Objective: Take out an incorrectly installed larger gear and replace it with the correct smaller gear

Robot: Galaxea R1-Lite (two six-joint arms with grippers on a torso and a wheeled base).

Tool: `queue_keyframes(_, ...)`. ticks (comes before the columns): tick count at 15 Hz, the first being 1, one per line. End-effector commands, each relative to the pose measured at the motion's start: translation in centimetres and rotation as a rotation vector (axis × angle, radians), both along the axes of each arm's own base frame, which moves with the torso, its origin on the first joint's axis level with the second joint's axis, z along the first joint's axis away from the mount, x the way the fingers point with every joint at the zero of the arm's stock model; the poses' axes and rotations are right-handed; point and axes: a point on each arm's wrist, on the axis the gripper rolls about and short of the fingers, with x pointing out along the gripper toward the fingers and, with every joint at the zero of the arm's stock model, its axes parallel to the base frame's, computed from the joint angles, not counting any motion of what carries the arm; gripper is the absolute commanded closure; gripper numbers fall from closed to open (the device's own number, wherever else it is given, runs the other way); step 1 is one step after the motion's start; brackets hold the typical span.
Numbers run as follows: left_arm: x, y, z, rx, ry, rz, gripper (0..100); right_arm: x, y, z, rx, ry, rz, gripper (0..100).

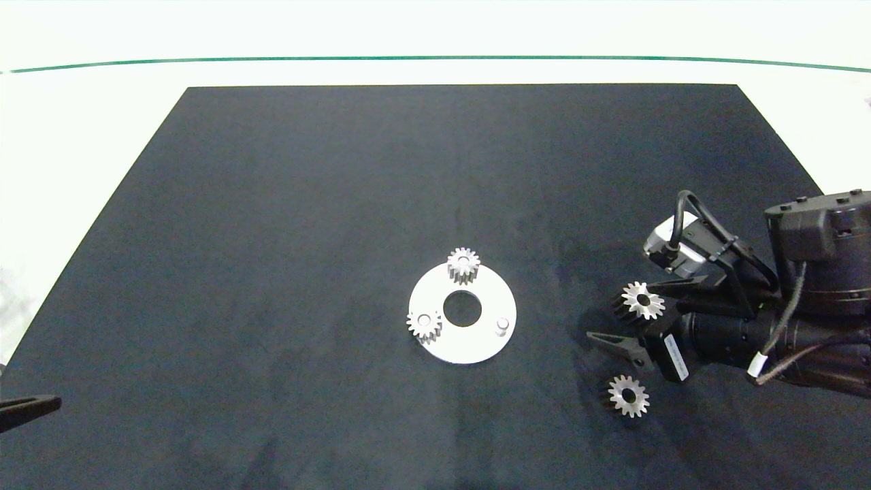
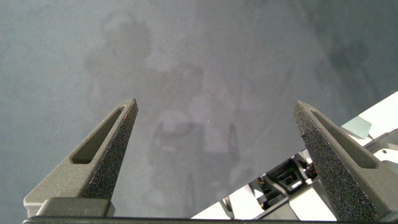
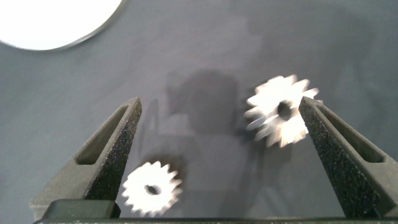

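Observation:
A white round plate [image 1: 476, 350] lies mid-mat with a bare peg [image 1: 502, 325] on its right side. Two thick gears sit on its other pegs, one at the far side [image 1: 463, 264] and one at the left [image 1: 424, 324]. My right gripper [image 1: 605, 318] [image 3: 219, 102] is open over the mat, right of the plate. The larger gear [image 1: 642, 301] [image 3: 283, 111] is just inside its far finger, tilted and blurred, and nothing clamps it. The smaller gear [image 1: 628, 395] [image 3: 152, 186] lies flat on the mat nearer the front, beside the other finger.
My left gripper [image 1: 30, 407] [image 2: 214, 109] is parked open at the mat's front left edge, with nothing between its fingers. The black mat [image 1: 272, 204] covers the white table.

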Motion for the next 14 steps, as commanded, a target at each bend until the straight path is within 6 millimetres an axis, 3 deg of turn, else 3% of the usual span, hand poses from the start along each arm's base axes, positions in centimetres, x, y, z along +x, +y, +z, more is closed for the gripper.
queue_keyframes(1,-0.1,0.1,-0.3,0.006,0.003,0.005,0,-2.5,-0.1,0.3,0.002,-0.011,0.053,0)
queue_keyframes(8,-0.1,0.1,-0.6,0.011,0.01,0.011,0,-4.7,0.2,-2.8,-0.054,0.083,0.119,0)
queue_keyframes(14,-0.1,0.1,-0.7,0.011,0.014,0.033,0,-4.4,0.4,-3.4,-0.083,0.096,0.106,0)
